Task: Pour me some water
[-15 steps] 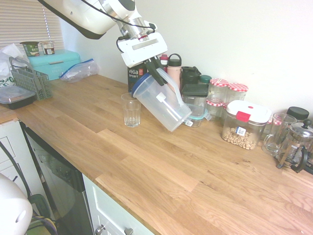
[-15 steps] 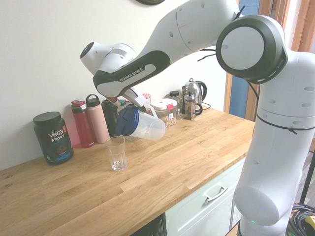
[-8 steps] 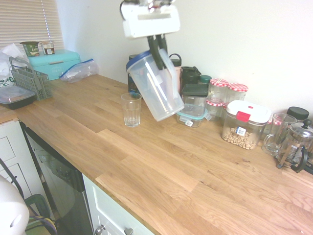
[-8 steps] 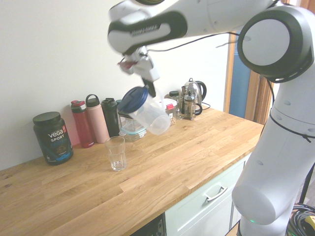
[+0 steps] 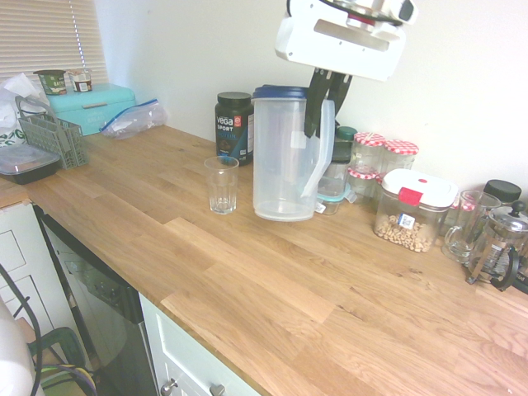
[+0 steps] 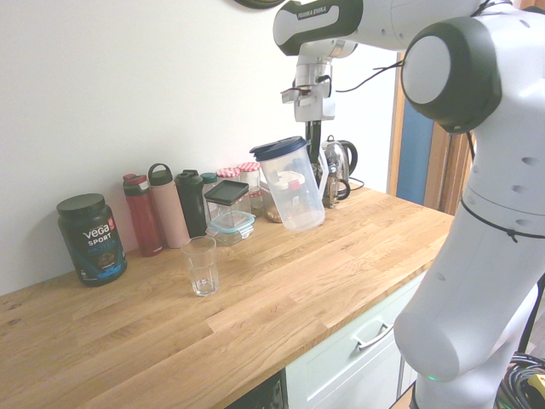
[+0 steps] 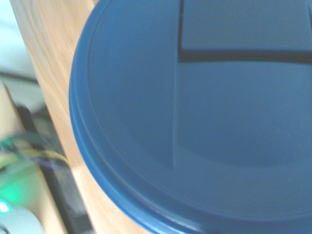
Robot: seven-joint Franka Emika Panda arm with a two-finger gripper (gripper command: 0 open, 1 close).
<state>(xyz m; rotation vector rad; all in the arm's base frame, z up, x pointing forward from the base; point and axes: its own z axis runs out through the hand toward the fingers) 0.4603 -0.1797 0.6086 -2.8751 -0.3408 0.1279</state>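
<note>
Pitcher [image 5: 286, 155]: clear plastic, tall, blue lid [image 7: 195, 122], clear handle; looks empty or near empty, hard to tell through the plastic. It's upright now, hanging straight below the pincer [image 5: 324, 99], base at or just above the wooden counter [image 5: 272, 280] — contact not clear. Pincer is clamped on pitcher at the handle top, fingers pointing down. Wrist view is filled by the blue lid, blurred.

Glass [image 5: 221, 185]: clear tumbler, upright on the counter, off to the side of the pincer and lower, well apart from pitcher. Can't tell whether there's water in it.

Versus a second ago: pitcher was tipped hard toward the glass; half a second ago still tilted and lifted. Now upright and carried away from the glass, toward the jars [image 5: 369, 157] by the wall. Glass hasn't moved. The black Vega tub [image 5: 233, 125], previously partly hidden behind the pitcher, is in clear view.
</note>
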